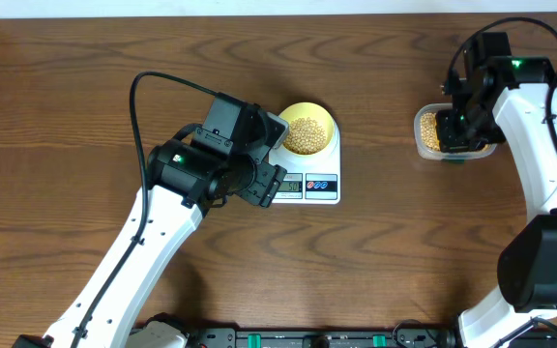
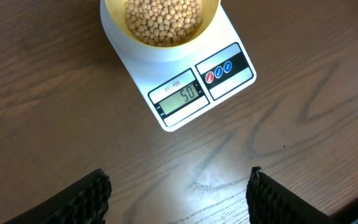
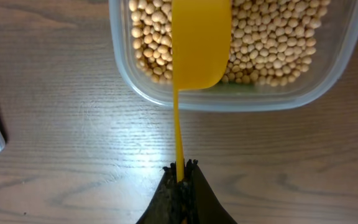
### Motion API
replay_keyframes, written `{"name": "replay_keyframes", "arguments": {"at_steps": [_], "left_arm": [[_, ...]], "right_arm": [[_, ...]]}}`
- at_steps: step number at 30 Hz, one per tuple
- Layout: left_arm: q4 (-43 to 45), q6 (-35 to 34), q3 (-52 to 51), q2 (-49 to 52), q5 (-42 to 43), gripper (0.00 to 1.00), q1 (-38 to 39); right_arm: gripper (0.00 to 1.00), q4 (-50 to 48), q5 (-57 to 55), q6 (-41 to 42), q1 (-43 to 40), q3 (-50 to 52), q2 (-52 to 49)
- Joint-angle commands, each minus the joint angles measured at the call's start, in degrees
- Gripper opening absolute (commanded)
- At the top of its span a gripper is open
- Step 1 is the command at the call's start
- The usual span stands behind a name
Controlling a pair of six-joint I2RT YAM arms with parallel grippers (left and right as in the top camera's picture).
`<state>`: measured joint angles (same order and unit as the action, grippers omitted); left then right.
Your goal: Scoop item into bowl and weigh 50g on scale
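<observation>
Beans [image 2: 163,22] in bowl [image 2: 214,14] on scale [image 2: 230,36], scoop [image 3: 201,43] above bean tub [image 3: 260,103]

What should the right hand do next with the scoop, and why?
Probably lower the scoop into the tub and let go, adding no more: the scale reads 50 under the bowl of beans, and the right hand grips the scoop's handle over the tub.
</observation>
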<state>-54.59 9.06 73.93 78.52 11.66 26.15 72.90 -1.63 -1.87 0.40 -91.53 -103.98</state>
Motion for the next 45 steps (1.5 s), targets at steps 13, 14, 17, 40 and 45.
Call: {"name": "replay_keyframes", "arguments": {"at_steps": [13, 14, 17, 40, 45], "left_arm": [[0.0, 0.5, -0.1, -1.1, -0.4, 0.73, 0.1], [0.0, 0.5, -0.1, -1.1, -0.4, 0.73, 0.1], [0.0, 0.5, -0.1, -1.1, -0.4, 0.73, 0.1], [0.0, 0.5, -0.1, -1.1, -0.4, 0.73, 0.1], [0.0, 0.5, -0.1, -1.1, -0.4, 0.73, 0.1]], "right_arm": [[0.99, -2.8, -0.2, 0.5, -1.2, 2.3, 1.7], [0.99, -2.8, -0.2, 0.2, -1.2, 2.2, 1.8], [0.99, -2.3, -0.2, -0.6, -1.2, 1.6, 2.7], [0.99, 0.2, 1.6, -3.3, -7.8, 4.0, 19.9], [0.99, -0.6, 3.1, -2.9, -8.2, 8.2, 19.5]]}}
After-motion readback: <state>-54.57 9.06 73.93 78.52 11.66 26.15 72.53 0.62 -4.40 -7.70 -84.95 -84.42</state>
